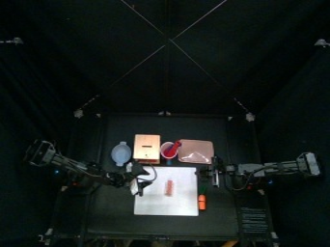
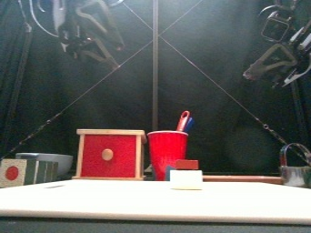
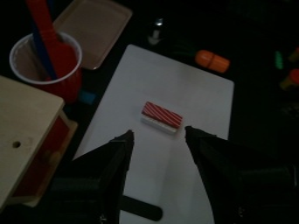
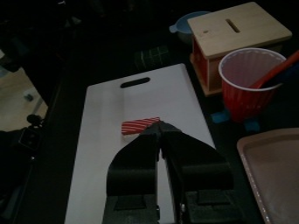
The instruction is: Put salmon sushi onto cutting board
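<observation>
Lying on the cutting board point(image 3: 176, 96), salmon sushi point(image 3: 163, 115) sits beyond the open left tool point(image 3: 158, 143).

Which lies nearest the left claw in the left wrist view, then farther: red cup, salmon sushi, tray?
1. salmon sushi, on the cutting board.
2. red cup, beside the board.
3. tray, beyond the cup.

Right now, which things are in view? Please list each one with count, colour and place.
cutting board: one, white, table's front middle
salmon sushi: one, red-striped, on the cutting board
orange piece: one, bright orange, on the table beside the board
red cup: one, holding red and blue utensils, behind the board
wooden box: one, tan, beside the cup
tray: one, pinkish tan, at the cup's other side
bowl: one, pale blue, beside the box
left gripper: open, over the board's left edge
right gripper: shut, over the board
</observation>
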Motion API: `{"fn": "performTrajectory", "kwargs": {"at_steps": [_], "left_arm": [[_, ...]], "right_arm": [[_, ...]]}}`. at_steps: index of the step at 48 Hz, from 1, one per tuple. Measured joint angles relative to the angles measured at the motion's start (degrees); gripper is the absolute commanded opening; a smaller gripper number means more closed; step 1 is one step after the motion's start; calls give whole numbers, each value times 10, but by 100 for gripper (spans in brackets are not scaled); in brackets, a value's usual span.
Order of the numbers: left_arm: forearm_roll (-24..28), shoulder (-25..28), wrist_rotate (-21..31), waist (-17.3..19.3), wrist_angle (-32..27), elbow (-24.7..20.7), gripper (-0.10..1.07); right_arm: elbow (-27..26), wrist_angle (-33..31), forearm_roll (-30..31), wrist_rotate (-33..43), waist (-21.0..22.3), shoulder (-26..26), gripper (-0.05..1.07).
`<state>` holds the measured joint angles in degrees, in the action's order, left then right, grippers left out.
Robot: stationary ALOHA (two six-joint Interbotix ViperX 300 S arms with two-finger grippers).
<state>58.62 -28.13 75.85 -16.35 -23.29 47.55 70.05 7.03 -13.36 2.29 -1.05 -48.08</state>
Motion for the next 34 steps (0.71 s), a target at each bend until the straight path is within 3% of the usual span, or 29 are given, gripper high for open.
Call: {"fn": "performTrajectory", "kwargs": {"at_steps": [6,16,34], "left_arm": [[10,-45,-2,3,9,42,86],[18,-117,-4,39,39,86,86],[67,-168,-11,112,126,133,86]], "right_arm": [[0,0,-21,0,0,2,5],[0,0,-39,0,2,12,5],[-7,0,-23,-2,23,40,5]]}}
